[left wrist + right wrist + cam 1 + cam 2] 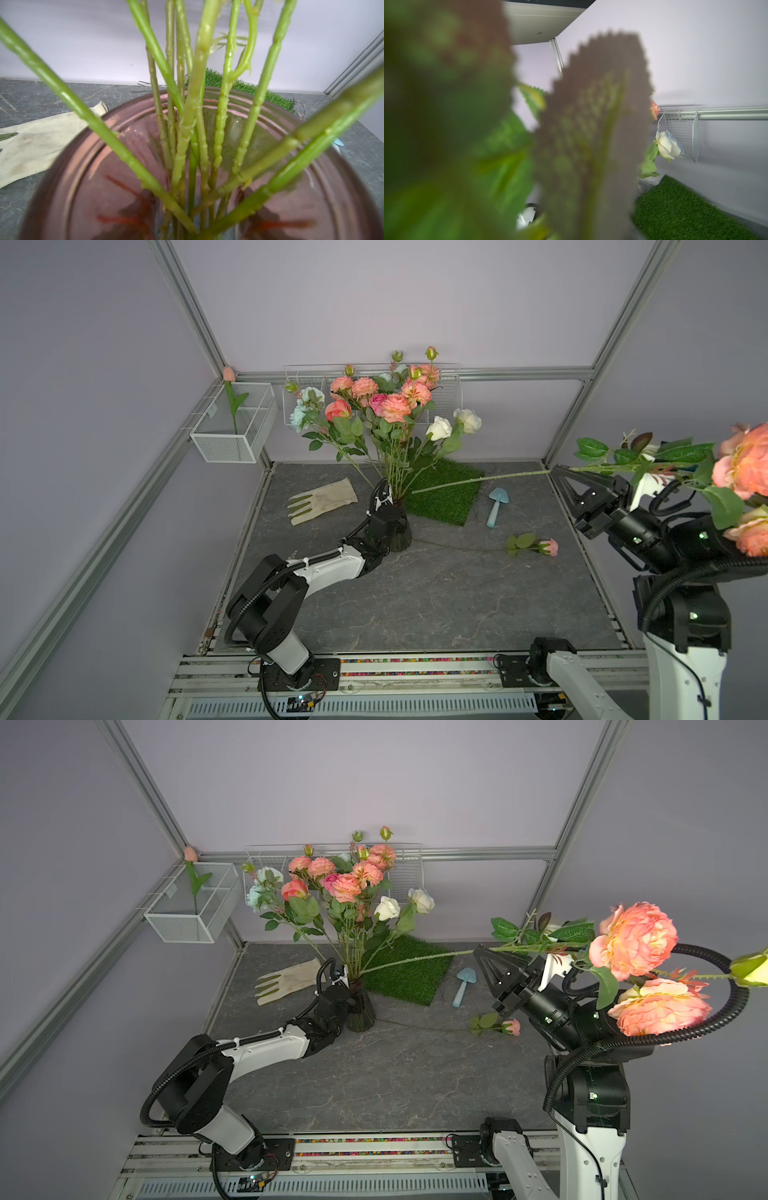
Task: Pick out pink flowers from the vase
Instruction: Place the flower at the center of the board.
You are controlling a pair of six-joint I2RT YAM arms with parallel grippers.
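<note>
Mid-extraction. Right gripper (pixel 483 952) is pinched shut on the stem of a pink flower spray (pixel 636 940). Its blooms are at frame right, and the stem end looks just clear of the vase (pixel 365 1013) at centre, over the grass mat (pixel 411 973). Left gripper (pixel 388 516) is clamped on the vase, apparently steadying it. Next: lay the spray on the surface (pixel 395 1085) by the loose pink rose (pixel 512 1026), release, then return for the remaining pink blooms (pixel 347 886).

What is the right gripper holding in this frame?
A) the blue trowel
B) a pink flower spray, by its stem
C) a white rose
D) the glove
B: the right gripper has its fingers shut on the green stem of the pink flower spray, held in the air; the blue trowel lies on the tabletop.
</note>
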